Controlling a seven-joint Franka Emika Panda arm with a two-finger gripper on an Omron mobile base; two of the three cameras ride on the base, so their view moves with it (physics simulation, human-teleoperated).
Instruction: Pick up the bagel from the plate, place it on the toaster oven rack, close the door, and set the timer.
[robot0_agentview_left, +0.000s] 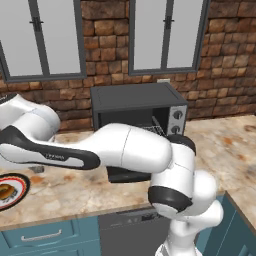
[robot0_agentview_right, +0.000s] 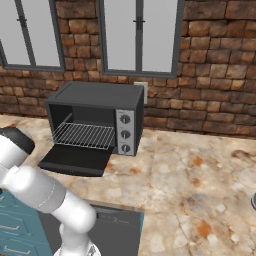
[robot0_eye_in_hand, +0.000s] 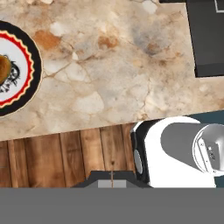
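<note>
The plate (robot0_agentview_left: 15, 196) lies on the counter at the far left, cut by the frame edge, with the bagel (robot0_agentview_left: 6, 191) on it. In the hand view the plate (robot0_eye_in_hand: 33, 65) sits at the left edge and only a sliver of the bagel (robot0_eye_in_hand: 3, 70) shows. My hand looks down on the counter's front edge, to the right of the plate. Its fingers cannot be made out. The toaster oven (robot0_agentview_right: 100, 97) stands with its door (robot0_agentview_right: 75, 160) dropped open, and the rack (robot0_agentview_right: 85, 135) is bare inside. My arm (robot0_agentview_left: 125, 150) stretches left across the oven's front.
Three knobs (robot0_agentview_right: 125, 134) run down the oven's right panel. Brick wall and windows stand behind. Marbled counter (robot0_agentview_right: 190, 180) spreads wide to the right of the oven. Below the counter's edge are wood floor (robot0_eye_in_hand: 65, 157) and teal drawers (robot0_agentview_left: 45, 235).
</note>
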